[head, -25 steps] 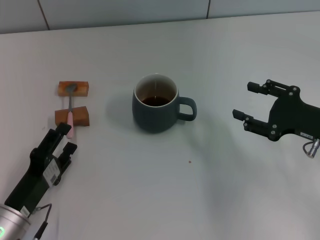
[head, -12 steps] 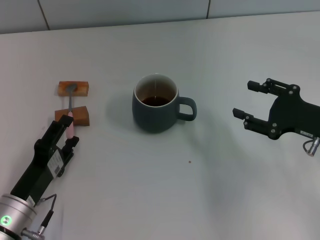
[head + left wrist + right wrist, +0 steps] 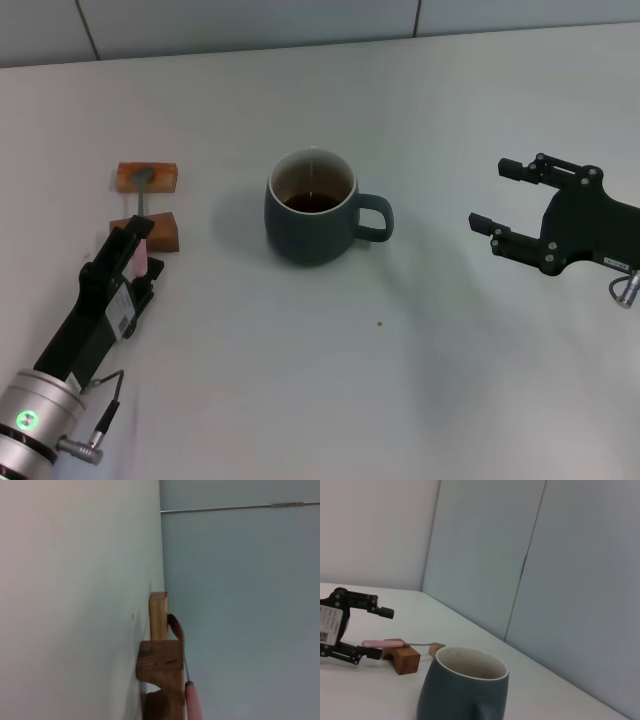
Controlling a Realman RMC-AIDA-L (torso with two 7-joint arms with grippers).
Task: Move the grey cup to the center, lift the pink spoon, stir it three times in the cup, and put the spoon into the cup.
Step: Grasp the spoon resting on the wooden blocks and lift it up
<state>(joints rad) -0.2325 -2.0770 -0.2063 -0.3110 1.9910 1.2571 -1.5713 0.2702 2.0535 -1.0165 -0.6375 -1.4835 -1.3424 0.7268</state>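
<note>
Head view: the left gripper (image 3: 141, 258) has slid forward since a second ago — its open fingers now straddle the pink spoon (image 3: 142, 232), which lies across two wooden blocks (image 3: 147, 176). The grey cup (image 3: 311, 206) sits mid-table; the right gripper (image 3: 502, 205) hovers open, empty.

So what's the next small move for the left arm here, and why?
Probably shut the left gripper on the pink spoon: its open jaws straddle the handle, which rests on the wooden blocks. The grey cup already sits centred; the right gripper hangs aside.
</note>
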